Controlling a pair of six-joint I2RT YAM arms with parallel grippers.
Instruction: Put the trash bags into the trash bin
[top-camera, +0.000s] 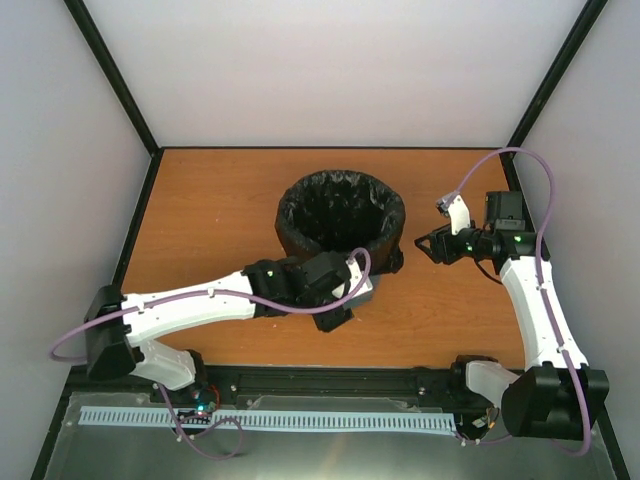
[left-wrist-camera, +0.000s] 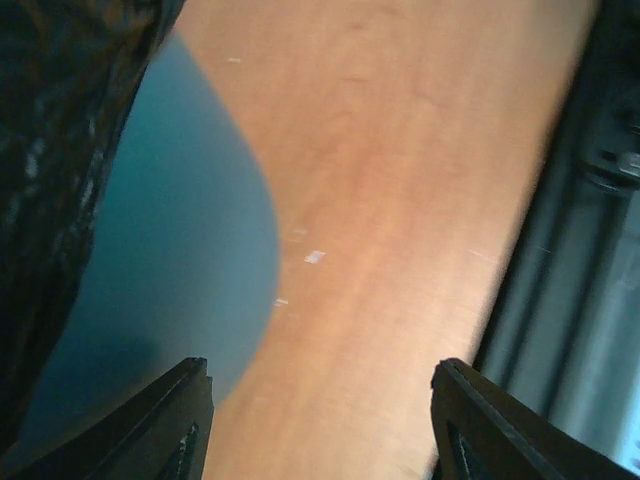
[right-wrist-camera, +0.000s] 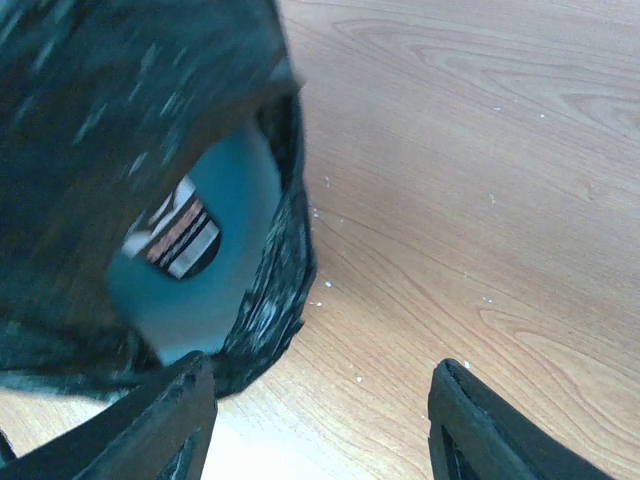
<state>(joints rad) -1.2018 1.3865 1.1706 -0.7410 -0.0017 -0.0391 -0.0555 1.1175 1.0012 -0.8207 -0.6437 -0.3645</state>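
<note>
The trash bag (top-camera: 340, 215) is a glossy black film that lines the round trash bin and folds down over its rim, in the middle of the table. The bin's teal wall (left-wrist-camera: 170, 260) shows below the bag's hem (left-wrist-camera: 60, 150). My left gripper (top-camera: 358, 297) is well above the table at the bin's near side, open, with only bare table between its fingers (left-wrist-camera: 185, 420). My right gripper (top-camera: 422, 245) is open to the right of the bin. In the right wrist view the bag's hanging edge (right-wrist-camera: 270, 300) lies by my left finger (right-wrist-camera: 180, 415), beside the teal wall (right-wrist-camera: 230, 190) with a striped label (right-wrist-camera: 180, 235).
The orange wooden table (top-camera: 200, 210) is bounded by black frame posts and white walls. A dark metal rail (left-wrist-camera: 590, 250) runs along the near edge by the arm bases. A loose flap of the bag (top-camera: 392, 262) hangs at the bin's right side.
</note>
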